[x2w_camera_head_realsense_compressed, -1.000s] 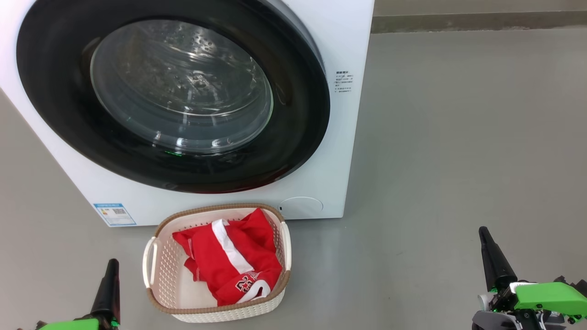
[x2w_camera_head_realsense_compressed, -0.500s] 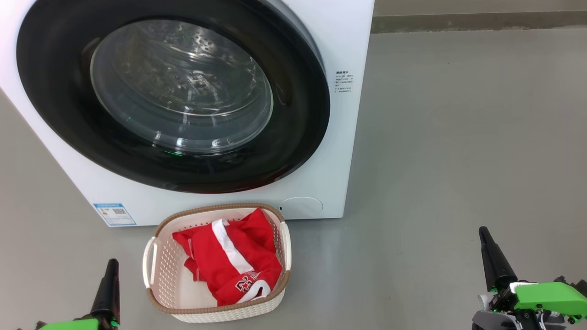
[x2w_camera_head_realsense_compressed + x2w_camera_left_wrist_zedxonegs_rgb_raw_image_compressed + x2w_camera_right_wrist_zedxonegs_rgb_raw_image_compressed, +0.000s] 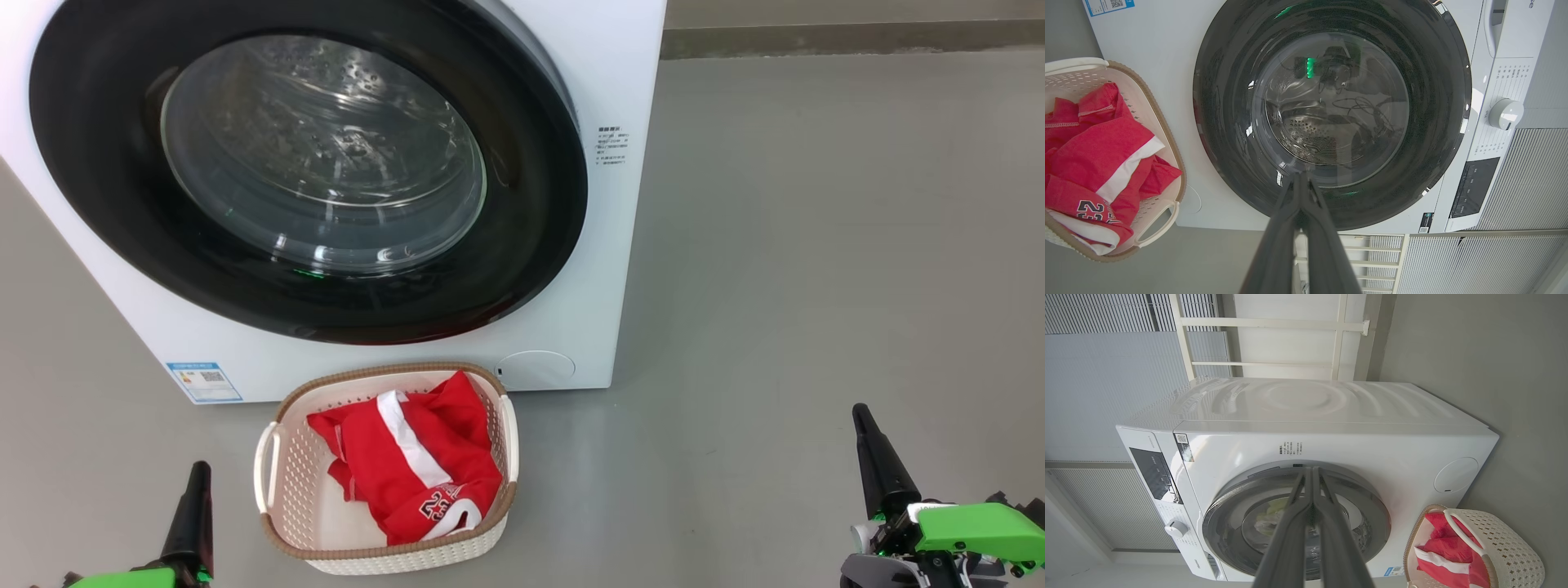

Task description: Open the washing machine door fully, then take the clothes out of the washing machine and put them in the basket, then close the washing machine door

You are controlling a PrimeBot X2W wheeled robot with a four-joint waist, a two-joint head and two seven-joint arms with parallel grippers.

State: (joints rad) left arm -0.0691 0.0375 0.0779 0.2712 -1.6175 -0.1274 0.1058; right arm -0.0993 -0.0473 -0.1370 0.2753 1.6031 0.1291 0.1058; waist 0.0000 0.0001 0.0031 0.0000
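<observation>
Since the clothes [image 3: 412, 469] lie in the basket [image 3: 392, 558] at lower centre and the door [image 3: 531, 245] is shut on the washer [image 3: 629, 73] upper left, the job looks done, left gripper [image 3: 199, 469] and right gripper [image 3: 859, 412] hanging empty, fingers pressed together.

a smooth grey floor [image 3: 816, 245] spreads wide, with a darker band [image 3: 849, 39] along its far edge. a big white washing machine [image 3: 624, 73] stands on it towards the left. a small cream perforated basket [image 3: 408, 560] with a brown rim sits on the floor just in front of the machine's lower front.
</observation>
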